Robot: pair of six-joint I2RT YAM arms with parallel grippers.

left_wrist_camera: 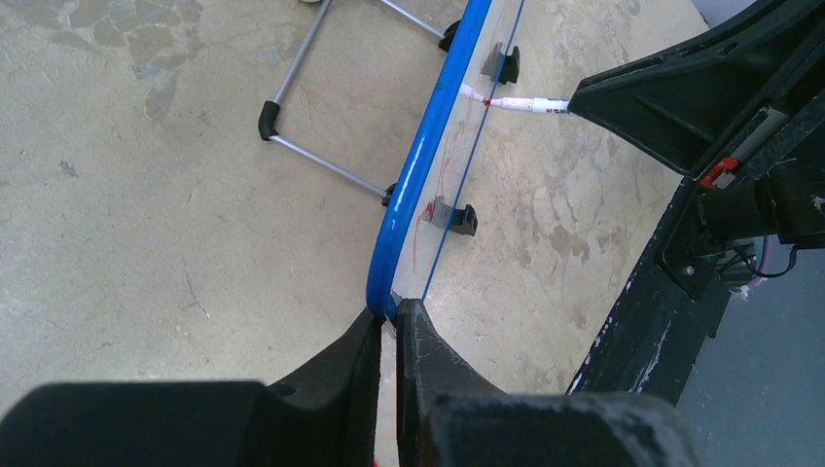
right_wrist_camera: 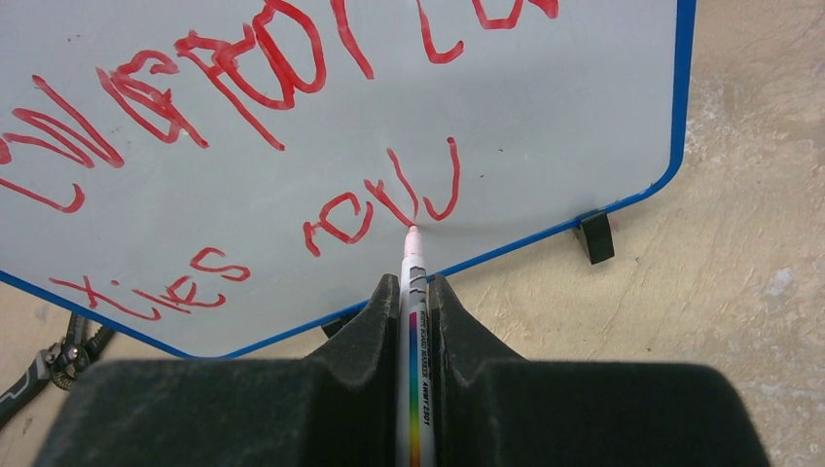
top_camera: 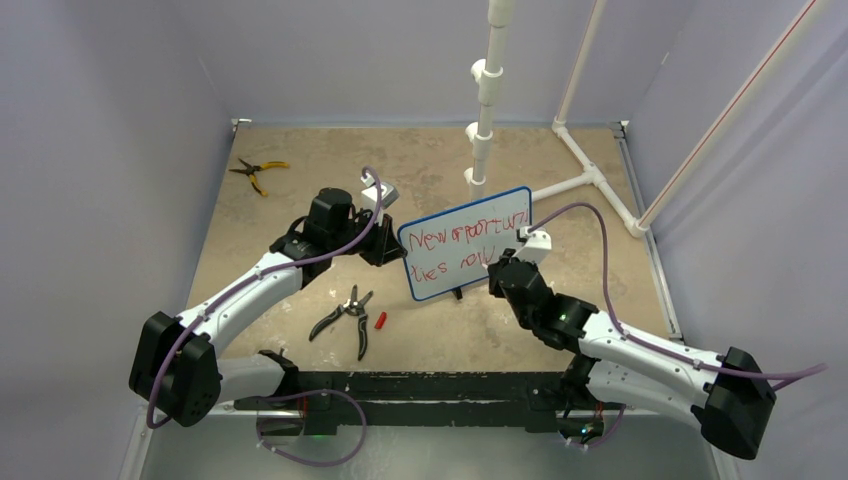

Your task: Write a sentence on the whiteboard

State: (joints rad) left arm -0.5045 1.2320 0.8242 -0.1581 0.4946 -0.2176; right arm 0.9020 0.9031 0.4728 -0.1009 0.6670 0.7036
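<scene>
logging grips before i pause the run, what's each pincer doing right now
Left pincer: closed on the blue frame of the whiteboard.
Right pincer: closed on a marker, tip at the board.

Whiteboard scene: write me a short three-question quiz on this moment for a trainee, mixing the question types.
1. True or false: the left gripper is clamped on the edge of the small white blue-framed whiteboard.
2. What does the right gripper hold? A) black-handled pliers B) white marker pen C) red cap
3. Fill in: the red handwritten lettering runs over ___ rows.

Key: 1 true; 2 B; 3 two.
</scene>
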